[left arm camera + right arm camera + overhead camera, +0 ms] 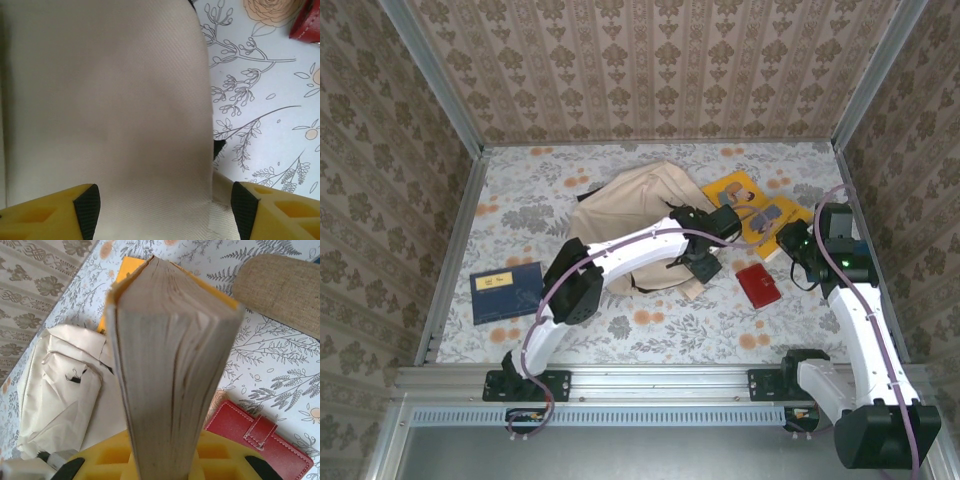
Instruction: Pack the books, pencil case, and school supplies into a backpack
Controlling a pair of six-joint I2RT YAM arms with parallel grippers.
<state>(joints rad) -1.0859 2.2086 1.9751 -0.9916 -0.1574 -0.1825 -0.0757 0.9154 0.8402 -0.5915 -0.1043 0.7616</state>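
The cream backpack (pixel 625 215) lies mid-table. My left gripper (pixel 703 268) hovers over its near right corner. In the left wrist view its jaws stand wide apart over beige backpack fabric (pixel 110 110), with the gripper (pixel 165 212) touching nothing that I can see. My right gripper (pixel 792 240) is shut on the near edge of the yellow book (pixel 748 203). The right wrist view looks along that book's page edges (pixel 170 365), clamped in the gripper (pixel 162 467). The dark blue book (pixel 506 290) lies flat at the left.
A red pouch (pixel 758 285) lies between the arms, close beside the held book (pixel 260 437). A tan woven case (pixel 280 290), possibly the pencil case, lies at the right. Patterned walls enclose the table; its metal rail (pixel 650 378) runs along the near edge.
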